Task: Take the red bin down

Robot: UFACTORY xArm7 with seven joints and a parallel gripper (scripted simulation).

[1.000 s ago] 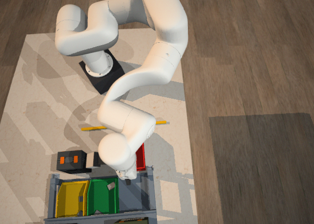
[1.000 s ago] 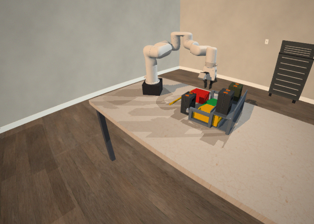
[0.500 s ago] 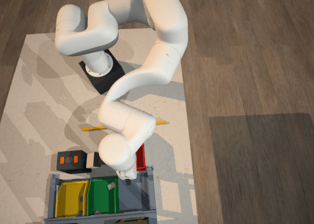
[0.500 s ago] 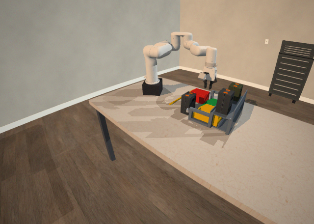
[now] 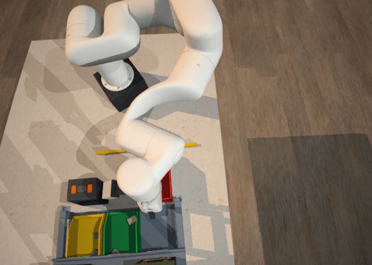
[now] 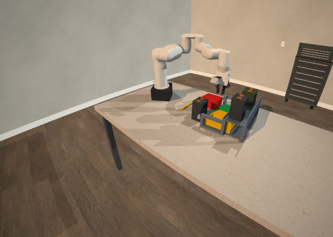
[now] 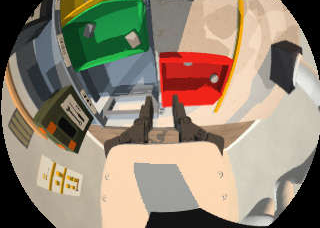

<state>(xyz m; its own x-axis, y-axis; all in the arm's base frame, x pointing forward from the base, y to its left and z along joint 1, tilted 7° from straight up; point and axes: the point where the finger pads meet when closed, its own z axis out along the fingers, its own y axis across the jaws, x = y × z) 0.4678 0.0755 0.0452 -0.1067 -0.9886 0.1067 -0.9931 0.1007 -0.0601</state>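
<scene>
The red bin (image 5: 166, 187) (image 6: 215, 102) (image 7: 197, 97) is on the table top just in front of the shelf (image 5: 157, 233) (image 7: 117, 77), near its end post. Two small grey parts show inside the green bin in the wrist view. Whether the red bin's wall touches the shelf, I cannot tell. The green bin (image 5: 121, 233) (image 7: 107, 30) and the yellow bin (image 5: 85, 233) (image 6: 213, 123) sit side by side on the shelf, with parts inside; the bay beside the green bin is bare. My gripper (image 6: 220, 92) (image 7: 162, 102) is partly open and empty, above the shelf's front edge and the red bin. The arm hides much of the red bin in the top view.
A yellow bar (image 5: 191, 144) (image 6: 185, 106) (image 7: 240, 28) lies beyond the red bin. A black case (image 5: 82, 190) (image 6: 198, 109) and a light box stand before the shelf. Another dark case (image 6: 238, 108) and an olive case (image 6: 248, 96) (image 7: 65, 120) stand on the upper level.
</scene>
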